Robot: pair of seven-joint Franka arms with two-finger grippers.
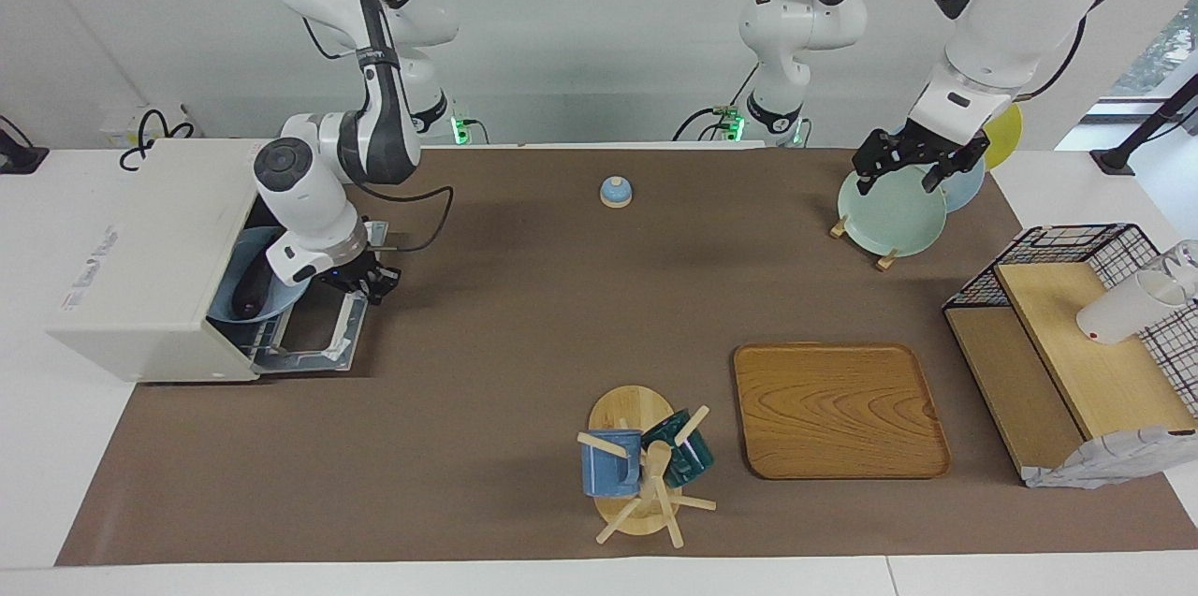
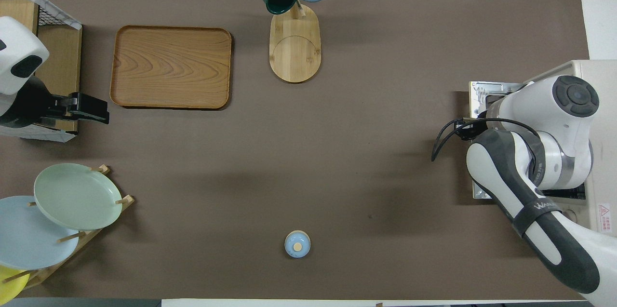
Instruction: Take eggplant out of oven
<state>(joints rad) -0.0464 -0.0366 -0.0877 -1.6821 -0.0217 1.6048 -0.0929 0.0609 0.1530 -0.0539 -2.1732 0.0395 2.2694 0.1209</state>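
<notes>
The off-white oven stands at the right arm's end of the table, its door folded down flat. The dark eggplant lies on a light blue plate inside the oven's mouth. My right gripper hangs low at the open door's outer edge, apart from the eggplant. In the overhead view the right arm covers the door, part of the oven, the gripper and the eggplant. My left gripper waits, open and empty, beside the plate rack; it also shows in the overhead view.
A small blue bell sits mid-table near the robots. A wooden tray and a mug tree lie farther out. A plate rack and a black wire basket shelf with a white cup stand at the left arm's end.
</notes>
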